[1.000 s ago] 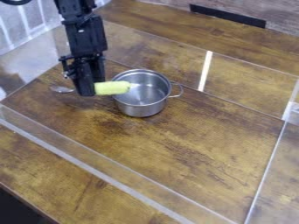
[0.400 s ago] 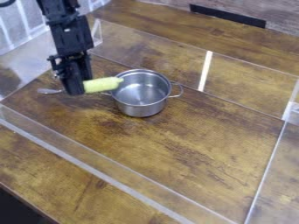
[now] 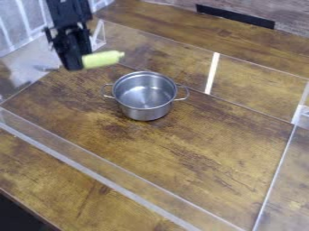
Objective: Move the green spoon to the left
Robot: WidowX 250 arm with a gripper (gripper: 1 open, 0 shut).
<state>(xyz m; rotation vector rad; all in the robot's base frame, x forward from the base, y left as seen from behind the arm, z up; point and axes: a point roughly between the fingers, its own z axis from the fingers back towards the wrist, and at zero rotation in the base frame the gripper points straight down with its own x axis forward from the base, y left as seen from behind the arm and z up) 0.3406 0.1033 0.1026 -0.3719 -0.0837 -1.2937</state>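
The green spoon [image 3: 104, 58] hangs in the air at the upper left, its yellow-green handle sticking out to the right of my gripper [image 3: 72, 60]. The black gripper is shut on the spoon near the neck, and motion blur hides the metal bowl end on its left. The spoon is lifted off the wooden table [image 3: 193, 153], up and left of the steel pot.
A round steel pot [image 3: 147, 95] with two side handles stands in the middle of the table, below and right of the gripper. Clear plastic walls [image 3: 121, 185] run along the front and right. A shiny strip [image 3: 214, 72] stands behind the pot.
The gripper has lifted the spoon away from the pot's left side and carried it up and to the left. The pot has stayed in place.
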